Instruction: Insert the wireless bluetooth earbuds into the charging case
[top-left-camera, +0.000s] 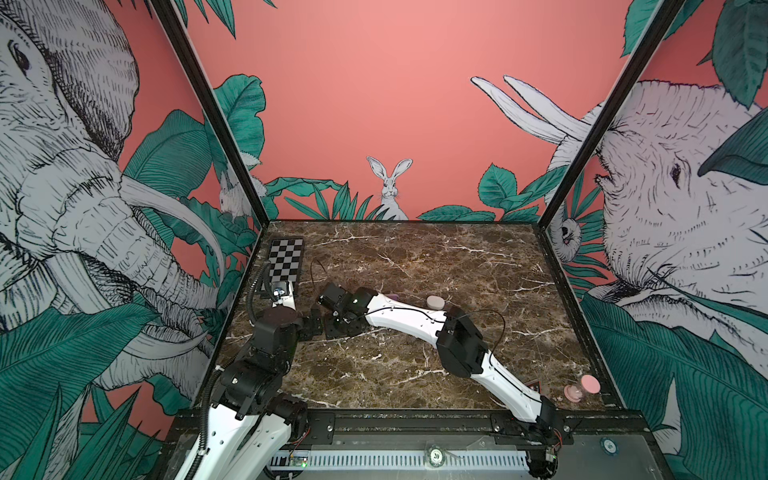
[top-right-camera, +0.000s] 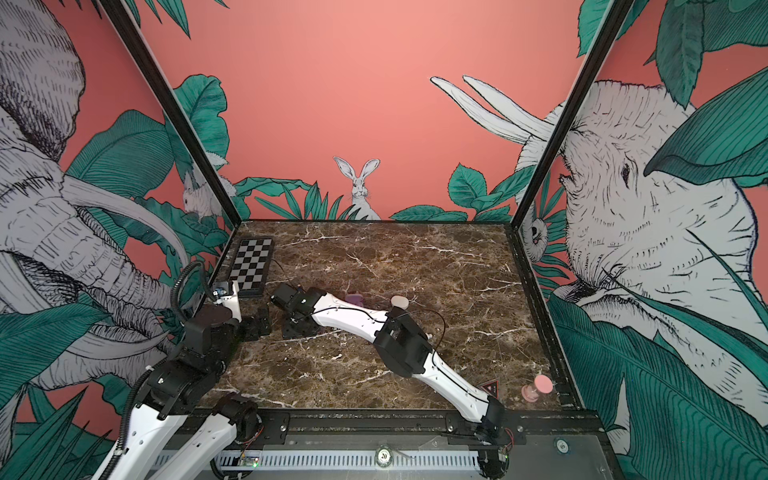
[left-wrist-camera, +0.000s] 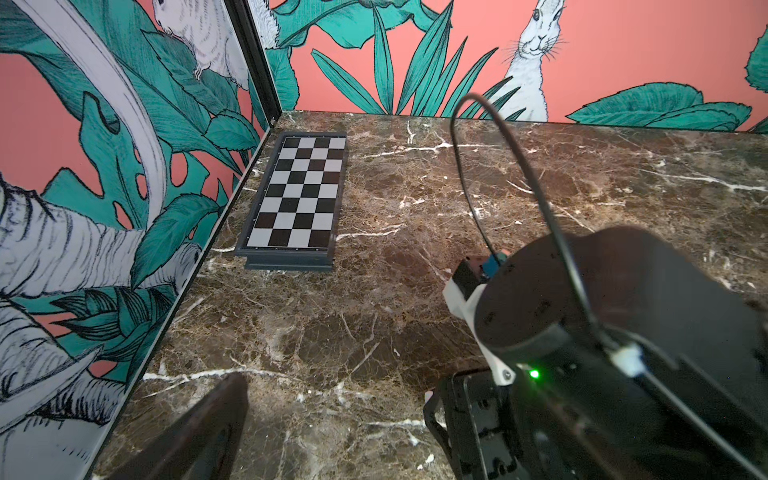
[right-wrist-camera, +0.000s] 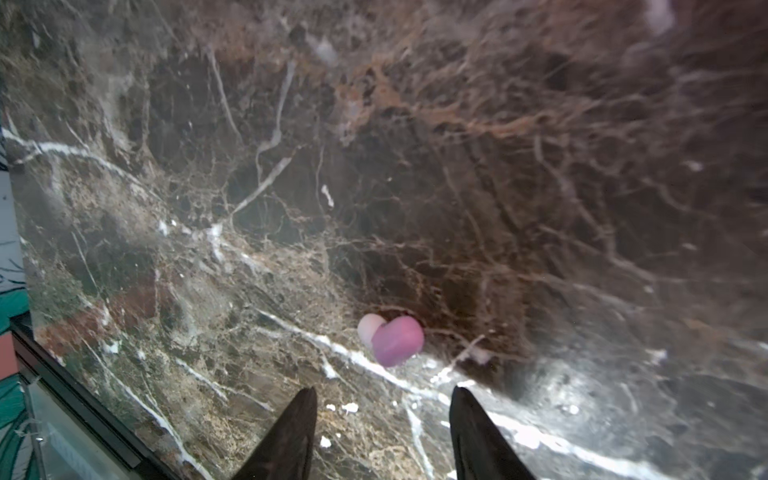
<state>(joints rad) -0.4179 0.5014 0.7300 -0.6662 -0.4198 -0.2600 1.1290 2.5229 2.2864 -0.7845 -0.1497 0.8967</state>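
Marble table (right-wrist-camera: 249, 166): a lilac earbud (right-wrist-camera: 397, 340) lies just ahead of the right gripper (right-wrist-camera: 382, 392), jaws spread and empty. Pick-up stage, I'd say; next, straddle and pinch it. Left gripper (left-wrist-camera: 334, 388) gapes idle

Brown white-veined marble table (top-left-camera: 415, 257), black-and-white chequered board (top-left-camera: 286, 259), lilac earbud (right-wrist-camera: 397, 340), pale case (top-left-camera: 435, 301)

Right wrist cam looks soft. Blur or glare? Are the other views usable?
Right wrist view: the marble table is streaked across much of the frame, likely motion blur. There is a white glare patch near the right gripper, and the purple earbud is soft but readable. Left wrist view: the chessboard is sharp, while the right arm close to the lens is out of focus. Both top views: evenly lit, no glare, wide-angle stretch toward the corners.
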